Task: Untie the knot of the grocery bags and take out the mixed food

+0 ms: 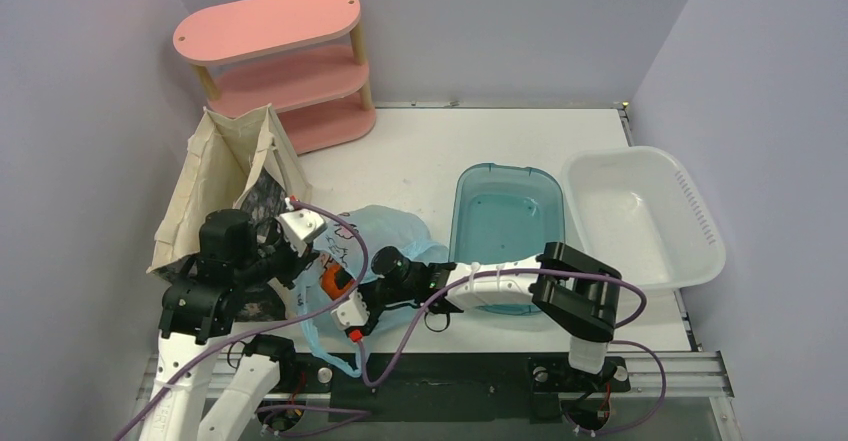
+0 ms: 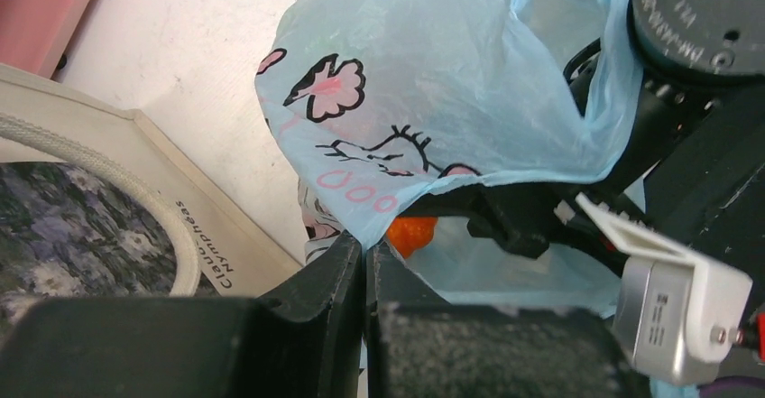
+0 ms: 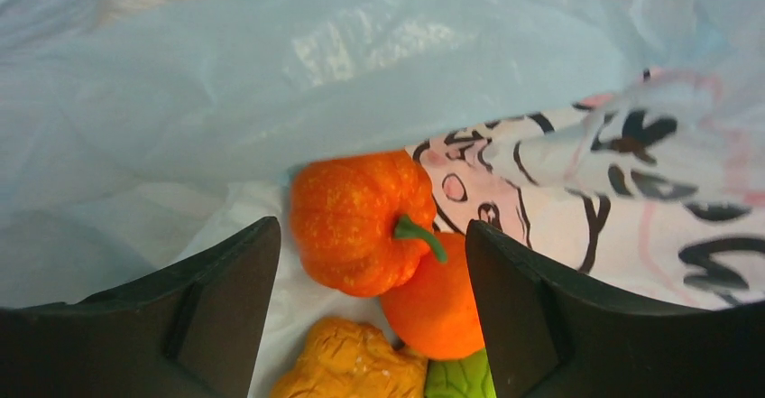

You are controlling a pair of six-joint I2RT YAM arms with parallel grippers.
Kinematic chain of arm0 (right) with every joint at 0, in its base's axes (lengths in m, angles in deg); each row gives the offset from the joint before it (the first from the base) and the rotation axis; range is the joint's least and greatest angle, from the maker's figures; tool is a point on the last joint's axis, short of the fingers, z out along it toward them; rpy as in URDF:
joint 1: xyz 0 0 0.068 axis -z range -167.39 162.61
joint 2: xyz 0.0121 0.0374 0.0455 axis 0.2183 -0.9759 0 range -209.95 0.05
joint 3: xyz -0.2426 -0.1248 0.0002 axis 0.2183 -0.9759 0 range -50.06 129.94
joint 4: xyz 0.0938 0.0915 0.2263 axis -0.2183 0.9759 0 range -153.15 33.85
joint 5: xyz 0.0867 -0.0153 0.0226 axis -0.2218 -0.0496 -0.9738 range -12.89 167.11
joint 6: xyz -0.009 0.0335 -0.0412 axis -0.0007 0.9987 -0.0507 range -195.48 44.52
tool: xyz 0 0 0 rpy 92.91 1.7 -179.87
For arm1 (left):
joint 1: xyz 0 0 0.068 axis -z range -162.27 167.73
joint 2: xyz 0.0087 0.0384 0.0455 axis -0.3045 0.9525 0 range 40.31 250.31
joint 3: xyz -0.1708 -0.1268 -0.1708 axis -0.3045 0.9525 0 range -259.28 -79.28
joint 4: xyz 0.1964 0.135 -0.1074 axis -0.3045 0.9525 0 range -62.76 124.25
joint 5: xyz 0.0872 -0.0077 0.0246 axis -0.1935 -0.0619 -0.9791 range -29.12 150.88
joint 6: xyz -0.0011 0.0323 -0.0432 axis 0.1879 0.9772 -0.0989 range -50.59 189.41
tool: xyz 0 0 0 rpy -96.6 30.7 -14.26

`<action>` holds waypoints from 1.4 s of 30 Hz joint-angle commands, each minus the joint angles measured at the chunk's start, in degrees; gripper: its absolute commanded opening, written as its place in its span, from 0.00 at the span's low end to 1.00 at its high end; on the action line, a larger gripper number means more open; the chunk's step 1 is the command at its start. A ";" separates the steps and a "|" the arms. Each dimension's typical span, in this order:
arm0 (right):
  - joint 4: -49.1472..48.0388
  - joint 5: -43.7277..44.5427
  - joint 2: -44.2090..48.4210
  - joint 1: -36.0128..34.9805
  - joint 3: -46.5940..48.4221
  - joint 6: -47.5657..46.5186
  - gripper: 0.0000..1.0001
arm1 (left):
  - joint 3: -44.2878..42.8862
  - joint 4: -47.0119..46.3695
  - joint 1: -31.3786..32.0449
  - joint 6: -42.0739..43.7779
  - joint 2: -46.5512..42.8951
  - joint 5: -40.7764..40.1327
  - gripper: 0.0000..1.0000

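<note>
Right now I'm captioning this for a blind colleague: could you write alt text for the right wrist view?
A small orange pumpkin with a green stem lies inside a thin light blue plastic bag, framed by the open right tool's two black fingers. Below it sit a smooth round orange fruit, a lumpy yellow-orange piece and a green edge.

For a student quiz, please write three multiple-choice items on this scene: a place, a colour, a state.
1. The teal tub stands: A left of the grocery bag; B between bag and white basin; C in the basin.
2. The pumpkin's stem is: A green; B black; C white.
3. The left gripper is: A wide open; B shut on the bag's edge; C unseen.
Key: 1B, seen from above; 2A, right wrist view; 3B, fingers pinch the plastic.
</note>
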 commanded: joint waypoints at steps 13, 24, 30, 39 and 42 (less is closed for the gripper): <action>14.11 8.95 -13.13 -2.13 13.60 -5.49 0.53 | -0.54 -5.31 -0.20 -2.31 2.72 2.43 0.00; 2.60 10.14 -3.74 -0.32 5.60 1.63 0.00 | 0.56 -7.06 -0.22 -2.66 2.14 1.94 0.00; 0.67 6.48 2.57 1.21 4.27 8.24 0.00 | 0.97 -8.76 -0.22 -3.25 2.76 1.58 0.00; 9.36 -4.77 10.40 3.54 4.49 14.44 0.00 | 1.47 -12.43 -0.20 -7.72 4.32 -0.23 0.00; 14.96 -8.02 12.95 3.96 5.49 15.56 0.00 | 1.70 -14.12 -0.22 -10.24 4.97 -0.79 0.00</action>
